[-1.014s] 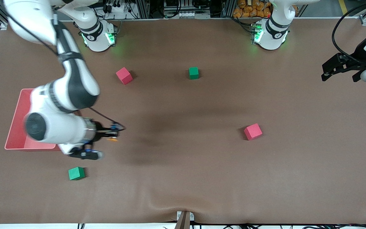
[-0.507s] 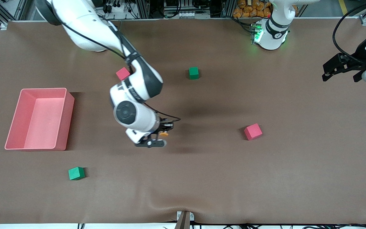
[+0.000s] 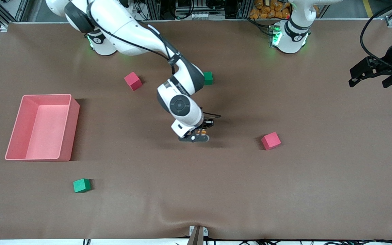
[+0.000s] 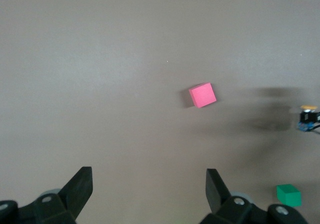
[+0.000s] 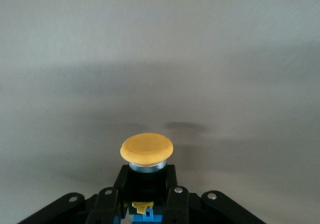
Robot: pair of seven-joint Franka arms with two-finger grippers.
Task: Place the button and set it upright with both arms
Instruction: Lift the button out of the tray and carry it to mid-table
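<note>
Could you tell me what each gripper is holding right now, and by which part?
The right gripper holds the button by its black body, orange cap free. The left gripper is open and empty.

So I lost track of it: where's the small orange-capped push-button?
In the right gripper, shut on the orange-capped push-button, above mid-table, toward the right arm's end from the nearest red cube.

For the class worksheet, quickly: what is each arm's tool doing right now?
Left tool: open, holding nothing, waiting over the left arm's end of the table.
Right tool: shut on the button, over mid-table.
</note>
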